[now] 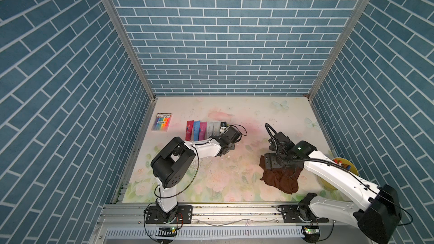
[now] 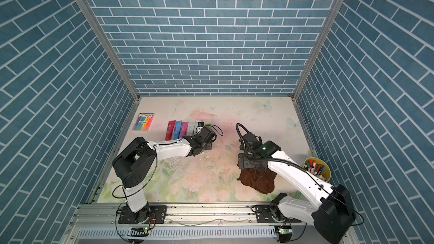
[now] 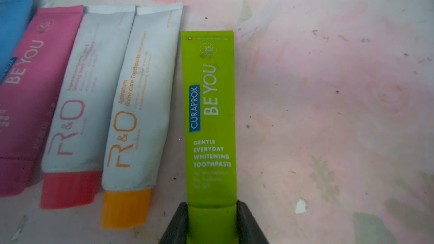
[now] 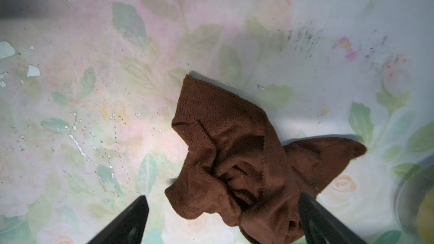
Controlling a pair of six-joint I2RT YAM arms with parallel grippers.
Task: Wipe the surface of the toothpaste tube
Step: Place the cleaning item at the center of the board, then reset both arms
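While the left gripper pinches the green tube narrowly at its cap end, the tube lies flat on the table, just beside the end of a row of other tubes. The right gripper hangs over the brown cloth with its jaws spread wide, 1 on each side of the crumpled heap and neither gripping it. The cloth rests on the table, well apart from the tube, as both top views show. So nothing is rubbing the tube right now. A faint dark mark shows near the tube's crimped end, and the print lower down looks dull, but I judge the wipe finished. From this alone I cannot tell how many passes were done. What seems left: open the left gripper to let go of the tube, and move the right gripper away from the cloth, leaving it where it lies.
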